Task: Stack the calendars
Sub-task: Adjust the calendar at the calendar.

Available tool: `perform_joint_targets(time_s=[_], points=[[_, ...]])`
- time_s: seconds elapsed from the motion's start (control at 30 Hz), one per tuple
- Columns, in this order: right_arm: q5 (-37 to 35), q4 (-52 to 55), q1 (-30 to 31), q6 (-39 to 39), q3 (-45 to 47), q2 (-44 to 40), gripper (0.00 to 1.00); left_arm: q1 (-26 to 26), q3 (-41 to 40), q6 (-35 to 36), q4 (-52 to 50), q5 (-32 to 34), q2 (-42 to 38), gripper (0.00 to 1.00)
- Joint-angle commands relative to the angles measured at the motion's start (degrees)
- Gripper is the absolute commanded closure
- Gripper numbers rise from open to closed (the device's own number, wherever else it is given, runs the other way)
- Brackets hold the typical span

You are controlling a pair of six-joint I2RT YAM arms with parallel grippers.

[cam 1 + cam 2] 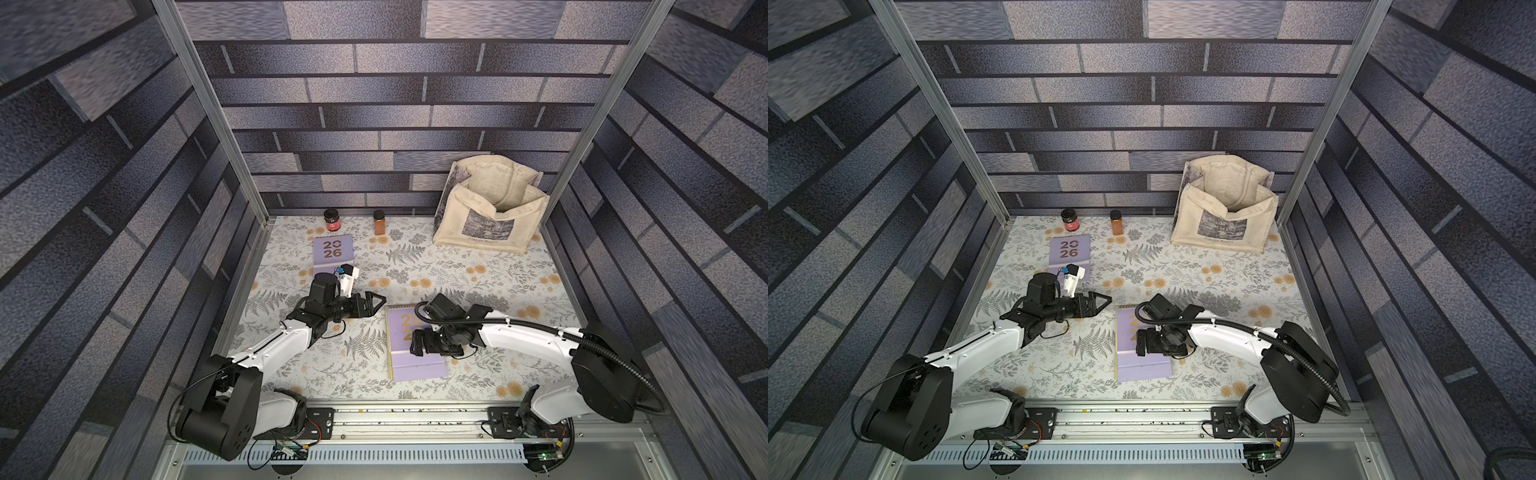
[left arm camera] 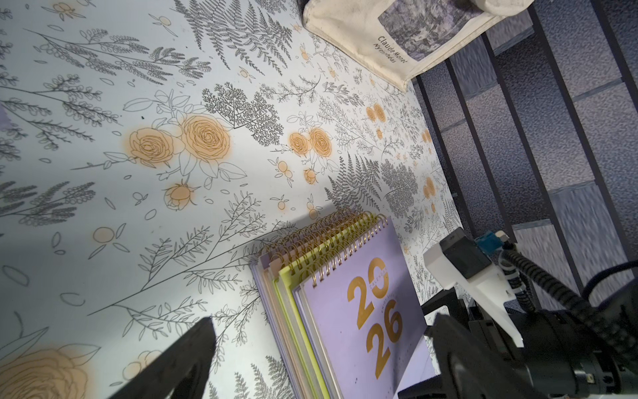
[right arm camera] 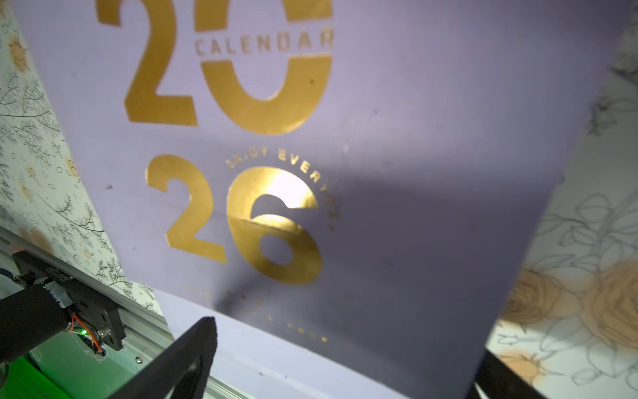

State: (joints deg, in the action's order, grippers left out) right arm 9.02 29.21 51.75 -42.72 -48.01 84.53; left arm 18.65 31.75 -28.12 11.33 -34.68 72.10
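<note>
**Top views:** In both, the stack (image 1: 419,368) of calendars lies on the floral table (image 1: 498,299) near the front edge, about centre. From above a lavender cover shows, with a yellow-green edge at its left, and the right arm hides half of it. A lone lavender calendar (image 1: 332,251) lies flat at far left, well apart, just in front of a red-label jar (image 1: 332,220). The left arm's wrist camera covers its near corner. Judged: this one is not yet stacked.

The left pincer (image 1: 379,300) hovers between the two, near the stack's spiral end, released and empty. The right pincer (image 1: 417,348) sits low over the cover, also released, probably to steady or square the pile. A spice jar (image 1: 379,222) and a tote bag (image 1: 490,216) stand at the back, not involved.

**Left wrist:** The layers are readable here.
- top lavender calendar (image 2: 362,328)
- yellow-green calendar (image 2: 293,286)
- peach calendar (image 2: 273,271)
- bottom lavender calendar (image 2: 259,267)

That makes four, with staggered edges and spirals not lined up. The stack's lower end is cut off by the frame. The pincer's fingers (image 2: 193,349) are spread wide with nothing between them.

**Right wrist:** The lavender cover with gold "2026" fills the view, with a shadow across it. One finger (image 3: 196,349) is clear and the other is mostly cut off. The jaws are wide and grasp nothing. Cannot tell whether they touch the cover. The layers underneath are hidden.
</note>
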Motion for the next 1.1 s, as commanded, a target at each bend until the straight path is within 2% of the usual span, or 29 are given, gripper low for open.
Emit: perform_joint_targets(time_s=[0.0,0.43,0.7,1.07], points=[[-0.60,-0.42,1.08,-1.65,-1.75,0.63,0.00,-0.35,-0.57,-0.46,0.64,-1.02,-0.75,0.00],[-2.54,1.32,2.41,-2.33,-3.57,2.33,0.00,-0.37,-0.88,-0.53,0.80,-1.27,-0.86,0.00],[-5.49,3.62,2.15,-1.51,-3.91,0.19,0.00,-0.37,-0.90,-0.53,0.80,-1.10,-1.01,0.00],[-5.63,4.69,-1.15,1.66,-6.42,0.40,0.00,0.55,-2.95,-1.88,1.41,-0.99,-2.32,0.00]])
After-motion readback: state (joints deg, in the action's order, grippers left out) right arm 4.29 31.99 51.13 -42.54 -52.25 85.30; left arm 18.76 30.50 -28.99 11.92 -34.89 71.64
